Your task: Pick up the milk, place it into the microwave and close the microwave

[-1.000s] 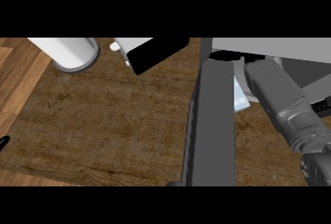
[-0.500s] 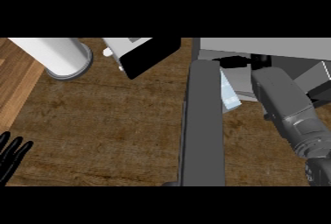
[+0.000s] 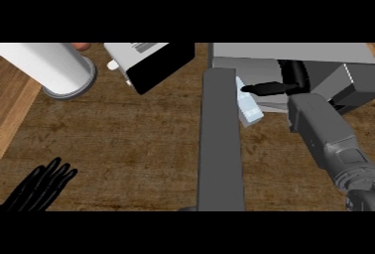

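The microwave sits at 1 o'clock on the counter, its door swung open and running as a long grey slab from the centre down to 6 o'clock. The right forearm comes in from 4 o'clock and reaches into the cavity, where the right hand shows black at about 1 o'clock. Its thumb points toward 9 o'clock; what the fingers are doing cannot be told. The milk, a pale carton, lies just right of the door's upper end, inside the microwave's opening, just left of and below the right hand. Whether the hand touches it cannot be told.

The left hand rests at 8 o'clock near the lower left edge, fingers straight and close together, holding nothing. A white cylinder stands upright at 10 o'clock. A white and black box sits at 11 o'clock, between the cylinder and the microwave.
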Controlling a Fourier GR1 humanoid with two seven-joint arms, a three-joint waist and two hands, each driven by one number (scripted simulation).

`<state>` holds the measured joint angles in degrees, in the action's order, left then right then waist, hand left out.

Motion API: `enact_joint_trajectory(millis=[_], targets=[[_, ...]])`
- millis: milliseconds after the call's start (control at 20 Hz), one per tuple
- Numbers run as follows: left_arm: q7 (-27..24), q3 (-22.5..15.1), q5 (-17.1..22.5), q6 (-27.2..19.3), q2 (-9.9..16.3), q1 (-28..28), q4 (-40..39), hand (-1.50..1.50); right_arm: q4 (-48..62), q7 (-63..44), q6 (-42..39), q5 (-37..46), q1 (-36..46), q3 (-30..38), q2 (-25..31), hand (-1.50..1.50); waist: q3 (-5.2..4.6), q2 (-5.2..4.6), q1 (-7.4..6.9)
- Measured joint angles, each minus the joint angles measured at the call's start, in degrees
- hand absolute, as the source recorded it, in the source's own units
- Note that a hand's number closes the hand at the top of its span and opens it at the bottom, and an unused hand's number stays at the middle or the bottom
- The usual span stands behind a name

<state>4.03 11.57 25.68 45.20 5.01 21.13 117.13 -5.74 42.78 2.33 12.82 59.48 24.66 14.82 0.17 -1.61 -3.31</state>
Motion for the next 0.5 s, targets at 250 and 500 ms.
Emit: enact_joint_trajectory(millis=[250,500], targets=[[-1.62,-3.24,-5.61,3.05,-1.40,-0.74,-2.64,-1.50,-0.25,2.97,-8.16,-2.44,-4.06,1.51,-2.35,-1.50,-0.07,0.70,1.29],[-3.85,-6.40,-13.86,1.90,-3.64,-4.43,-6.68,-1.50,-1.58,6.32,-12.93,-3.54,-9.40,1.22,-5.77,-1.50,-0.15,1.35,2.74]])
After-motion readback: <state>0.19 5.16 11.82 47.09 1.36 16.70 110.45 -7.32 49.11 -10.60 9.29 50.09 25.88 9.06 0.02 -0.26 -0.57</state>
